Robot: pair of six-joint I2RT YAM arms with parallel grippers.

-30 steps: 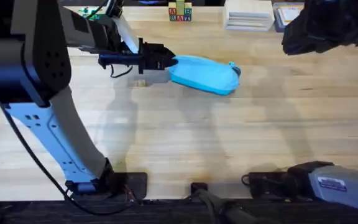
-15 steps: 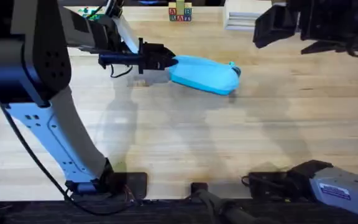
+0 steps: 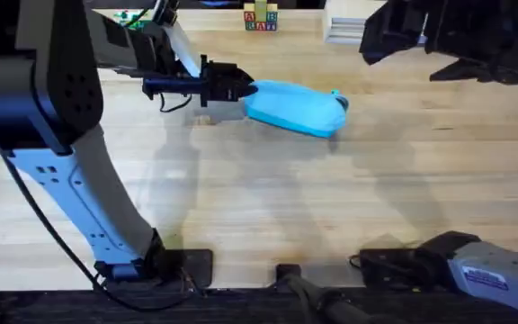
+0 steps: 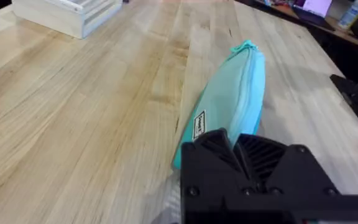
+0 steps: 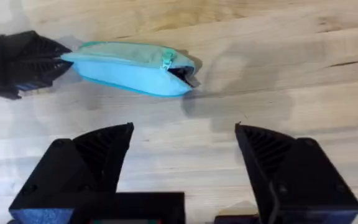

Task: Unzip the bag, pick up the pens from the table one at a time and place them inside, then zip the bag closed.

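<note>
At table [image 3: 268, 207] far edge: alphabet blocks [image 3: 260, 18], white box [image 3: 358, 22]. Left gripper [image 3: 241, 88] clamped on bag [image 3: 295, 108] end; right gripper [image 5: 182, 165] above, wide open, holding nothing.

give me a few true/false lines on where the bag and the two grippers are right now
1. The left gripper is clamped on one end of the bag. True.
2. The right gripper is shut on the bag's zipper pull. False: its jaws are wide open above the table, apart from the bag.
3. The bag has one end held up off the table. True.
4. The bag sits inside a clear plastic box. False: it rests on bare wood.
</note>
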